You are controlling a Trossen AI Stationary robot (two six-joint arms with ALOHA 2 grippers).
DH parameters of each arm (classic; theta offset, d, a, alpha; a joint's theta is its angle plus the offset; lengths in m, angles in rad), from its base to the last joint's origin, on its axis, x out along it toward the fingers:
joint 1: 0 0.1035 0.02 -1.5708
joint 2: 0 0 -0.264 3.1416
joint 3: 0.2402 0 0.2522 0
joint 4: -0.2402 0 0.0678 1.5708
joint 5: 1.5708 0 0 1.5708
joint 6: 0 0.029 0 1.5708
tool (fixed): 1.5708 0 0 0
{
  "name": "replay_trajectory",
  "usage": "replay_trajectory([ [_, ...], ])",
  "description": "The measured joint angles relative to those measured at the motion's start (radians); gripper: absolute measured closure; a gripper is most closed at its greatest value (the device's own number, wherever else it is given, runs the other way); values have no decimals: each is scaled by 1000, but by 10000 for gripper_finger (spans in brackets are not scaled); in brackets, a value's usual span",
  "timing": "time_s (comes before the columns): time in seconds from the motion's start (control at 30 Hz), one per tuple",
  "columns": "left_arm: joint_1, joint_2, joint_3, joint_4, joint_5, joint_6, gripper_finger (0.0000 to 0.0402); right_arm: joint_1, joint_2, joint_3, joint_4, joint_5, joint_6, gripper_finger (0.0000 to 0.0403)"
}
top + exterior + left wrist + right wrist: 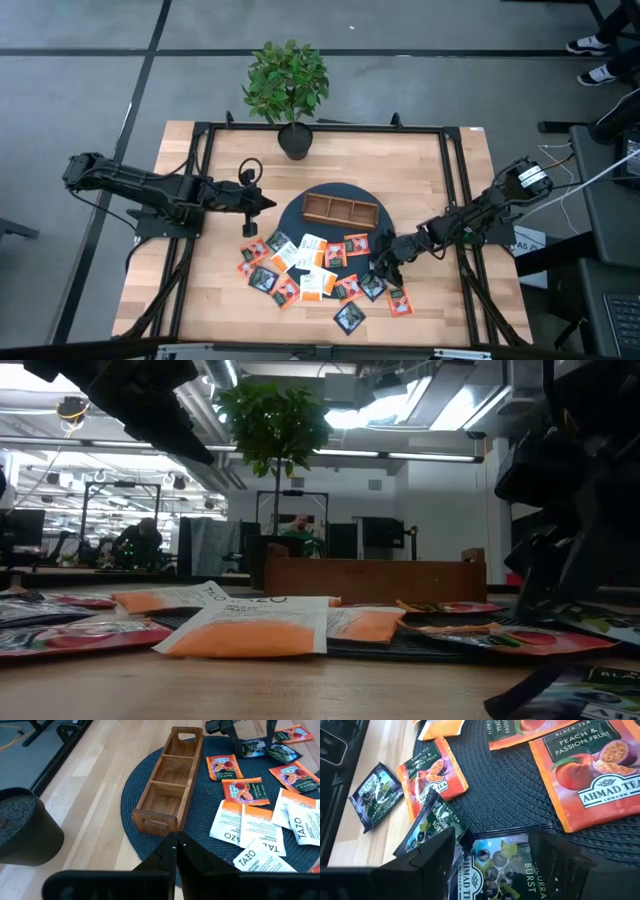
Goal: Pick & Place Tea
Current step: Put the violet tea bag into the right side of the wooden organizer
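Several small tea sachets [310,275], orange, white and dark, lie scattered flat on a round dark mat [292,222] and on the wooden table near it. A three-compartment wooden tray [341,209] stands on the mat's far part, nothing in it. My right gripper [378,268] is open, slanting down over the sachets at the mat's near right. Its fingers [432,852] stand on either side of a dark blackcurrant sachet [495,865]. My left gripper [264,203] is shut, in the air left of the tray, and points toward the tray [170,775]. My right gripper comes down at a slant over the dark sachet, one finger at each side of it. Whether the fingertips touch the sachet or the mat I cannot tell. The sachet lies flat, partly over the mat's edge.
A potted plant [294,140] stands at the table's far middle. Black frame rails [455,200] run along the table's left, right and far sides. Bare wood [215,280] lies at the near left. More orange sachets [590,775] lie to the left of the right gripper.
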Motion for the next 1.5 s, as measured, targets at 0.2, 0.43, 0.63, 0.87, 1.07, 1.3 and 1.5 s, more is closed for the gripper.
replay_trajectory([
  [0.2, 0, 0, 0, 0, 0, 0, 398, 0, 11, 0, -5, 37, -18, 142],
  [0.43, 0, 0, 0, -1, 0, 0, 398, 0, 12, 0, -24, 111, -87, 142],
  [0.63, 0, 0, 0, -1, 0, 0, 398, -1, -11, -4, -32, 116, -83, 142],
  [0.87, 0, 0, 0, -1, 0, 0, 398, -2, -89, -6, -105, 163, -103, 142],
  [1.07, 0, 0, 0, 0, 0, -3, 398, -2, -126, -6, -139, 183, -105, 142],
  [1.3, 0, 0, 0, 6, 0, -8, 398, -1, -185, -5, -153, 157, -95, 142],
  [1.5, 0, 1, 0, 6, 0, -34, 398, 0, -220, -5, -240, 99, -1, 142],
])
